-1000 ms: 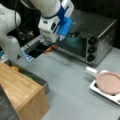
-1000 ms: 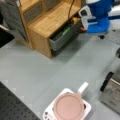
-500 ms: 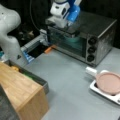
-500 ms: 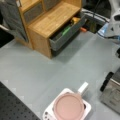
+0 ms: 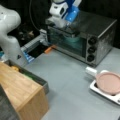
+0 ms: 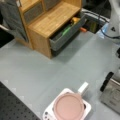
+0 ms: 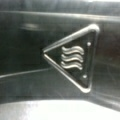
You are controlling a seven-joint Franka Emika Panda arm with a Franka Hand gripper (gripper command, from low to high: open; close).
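Toaster oven [image 5: 85,37]: seen in a front view at the back of the table [image 5: 70,82], toward that view's right. Door [image 5: 67,43] shut, with a teal bowl [image 5: 72,41] visible behind the glass. Gripper [image 5: 67,28] down at the top front edge of the toaster oven, just above the door. Finger spread: cannot tell. Judged state: door not yet opened, nothing taken out. Pink pan [image 5: 108,82] on a white hot plate, well apart from the gripper.

Seen in a front view, only a corner of the toaster oven [image 6: 112,93], at the right edge. No gripper in sight. Wooden cabinet [image 6: 50,20] with its drawer [image 6: 67,31] pulled out.

Wrist view: close on dark metal, filled by a raised warning triangle [image 7: 73,58] with wavy heat lines. No fingers visible.
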